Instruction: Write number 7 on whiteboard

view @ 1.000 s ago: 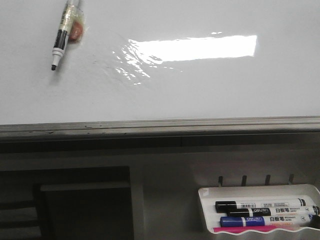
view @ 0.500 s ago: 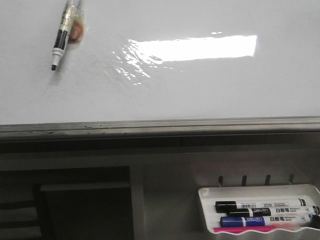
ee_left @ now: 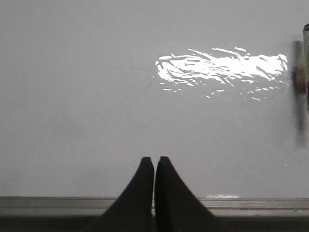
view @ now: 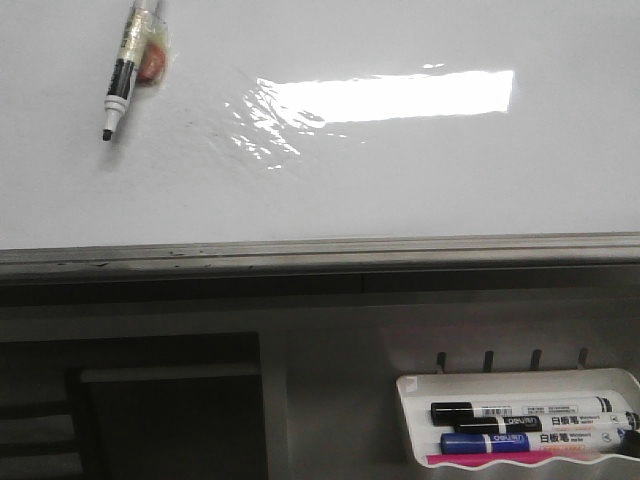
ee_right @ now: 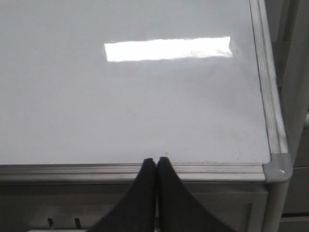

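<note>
The whiteboard [view: 400, 180] fills the upper front view, glossy white with a grey bottom rail [view: 320, 252] and a wrinkled shiny film patch [view: 265, 130]. No number 7 shows on it. A black-tipped marker [view: 122, 75] lies on the board at the far left, tip toward the rail, with an orange piece taped beside it; its blurred edge shows in the left wrist view [ee_left: 305, 72]. My left gripper [ee_left: 154, 160] is shut and empty over the board near the rail. My right gripper [ee_right: 155, 160] is shut and empty at the rail near the board's right corner [ee_right: 276, 169].
A small white tray [view: 520, 415] below the board at the right holds two black markers, a blue one and a pink one. Hooks [view: 510, 360] stand behind it. A dark opening [view: 150, 410] lies below the rail at the left.
</note>
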Robot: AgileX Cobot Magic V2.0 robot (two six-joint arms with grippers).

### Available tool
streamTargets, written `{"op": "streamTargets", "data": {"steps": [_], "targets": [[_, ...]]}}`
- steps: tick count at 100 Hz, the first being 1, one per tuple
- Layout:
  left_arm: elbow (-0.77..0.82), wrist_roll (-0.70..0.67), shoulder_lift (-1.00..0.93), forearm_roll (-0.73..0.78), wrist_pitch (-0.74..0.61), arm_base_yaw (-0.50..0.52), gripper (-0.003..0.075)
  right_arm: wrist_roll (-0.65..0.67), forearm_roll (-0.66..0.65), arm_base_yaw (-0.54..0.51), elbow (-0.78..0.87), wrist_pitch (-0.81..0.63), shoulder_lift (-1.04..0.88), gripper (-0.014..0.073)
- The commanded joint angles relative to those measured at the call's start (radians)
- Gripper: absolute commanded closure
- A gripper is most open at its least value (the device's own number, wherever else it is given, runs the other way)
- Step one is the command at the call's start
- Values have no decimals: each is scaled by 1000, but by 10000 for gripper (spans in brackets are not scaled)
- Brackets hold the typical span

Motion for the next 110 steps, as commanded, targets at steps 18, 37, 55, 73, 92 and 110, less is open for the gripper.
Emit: {"op": "streamTargets", "data": {"steps": [18,37,55,73,92,110], "targets": [[35,-13,-30,-398,-72,0,741,-2,301,-5,31,-160,-18,647],[25,-13,-30,-624,-77,0,741,-2,538,-5,25,-167,-18,647],[-77,-13,-15,-602,-11,0,741,-4,452,-5,-73,7,3,646],[-281,-7,139,-424,199,0,741,-4,370,-5,-248,204,154,646],[-530,82,359,-276,463,-2,741,-60,290,-5,-446,390,378,646],[-607,108,464,-294,471,-88,740,-143,288,22,-567,464,512,646]]}}
